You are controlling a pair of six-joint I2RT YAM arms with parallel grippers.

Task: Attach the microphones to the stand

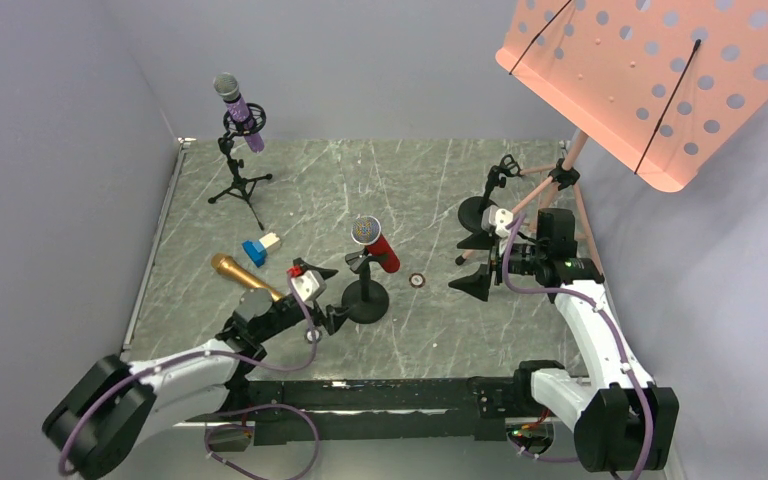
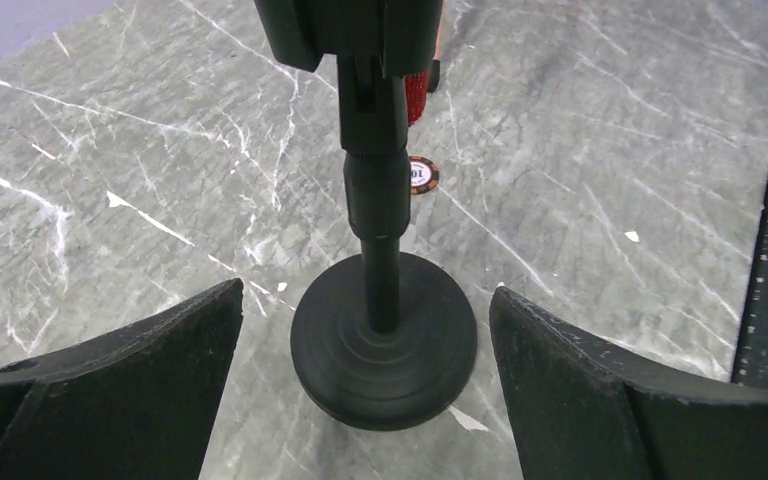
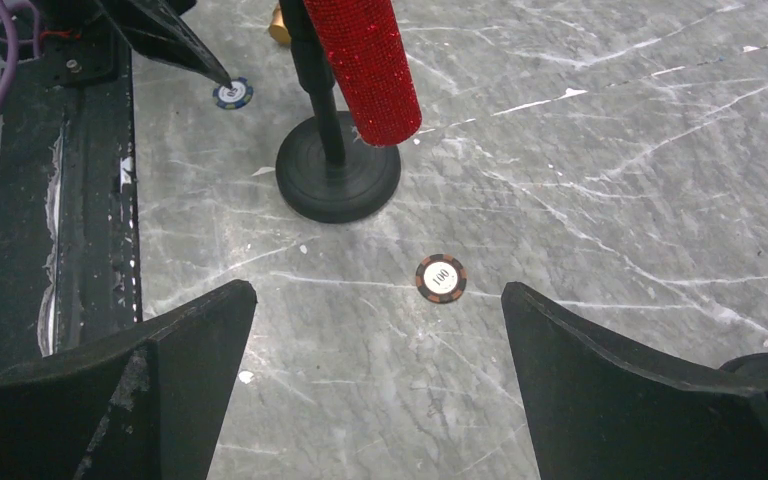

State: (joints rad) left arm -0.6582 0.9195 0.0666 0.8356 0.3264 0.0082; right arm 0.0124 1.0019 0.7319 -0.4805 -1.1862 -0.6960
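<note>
The red glitter microphone sits tilted in the clip of a round-base stand at the table's centre; it also shows in the right wrist view. The purple microphone sits in a tripod stand at the far left. The gold microphone lies flat on the table, left of the centre stand. An empty round-base stand is at the right. My left gripper is open, just left of the centre stand, whose stem is just ahead of its fingers. My right gripper is open and empty above bare table.
A poker chip lies right of the centre stand, also in the right wrist view. A second chip lies near the left gripper. A blue-and-white block lies by the gold microphone. A pink perforated music stand rises at the right rear.
</note>
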